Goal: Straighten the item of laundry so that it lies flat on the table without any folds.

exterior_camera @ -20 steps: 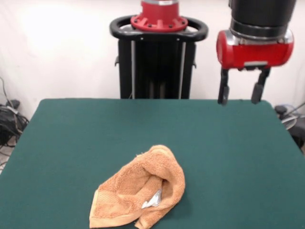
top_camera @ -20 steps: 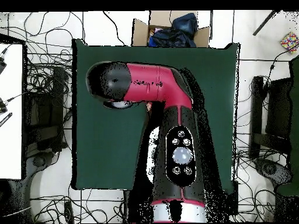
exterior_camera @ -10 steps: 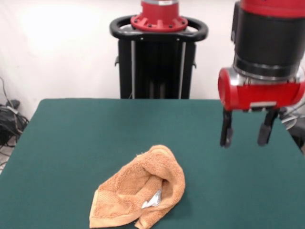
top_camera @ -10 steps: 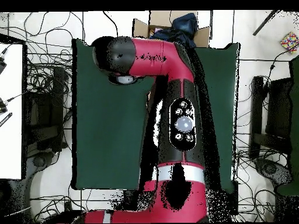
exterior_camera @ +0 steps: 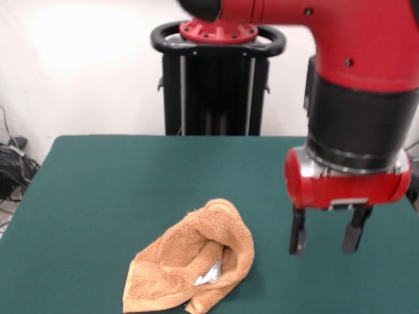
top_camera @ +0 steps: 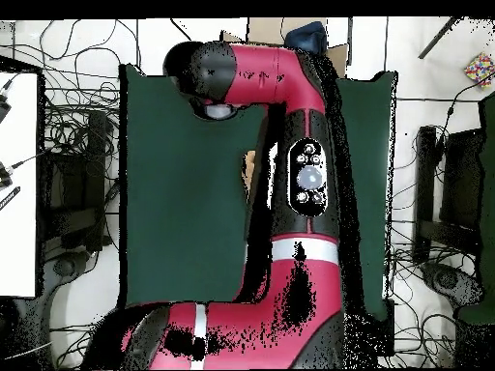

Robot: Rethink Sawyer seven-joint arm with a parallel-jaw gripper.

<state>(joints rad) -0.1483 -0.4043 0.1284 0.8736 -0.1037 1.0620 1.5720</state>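
Observation:
The item of laundry (exterior_camera: 196, 261), a light orange-tan terry towel, lies crumpled and folded over itself near the front of the dark green table (exterior_camera: 118, 183), with a small white tag showing in a fold. My gripper (exterior_camera: 325, 237) hangs open above the table to the towel's right, apart from it, with nothing between its fingers. In the overhead view the red and black arm (top_camera: 290, 184) covers the towel, and only the gripper's wrist end (top_camera: 215, 82) shows near the table's (top_camera: 174, 213) far edge.
A cardboard box (top_camera: 280, 43) with dark cloth stands beyond the table's far edge in the overhead view. Cables lie on the floor around the table (top_camera: 68, 135). The black pedestal (exterior_camera: 216, 85) rises behind the table in the front view.
The arm has swung forward and down over the table. The gripper has come lower and closer to the towel's right side, staying open. The towel has not moved.

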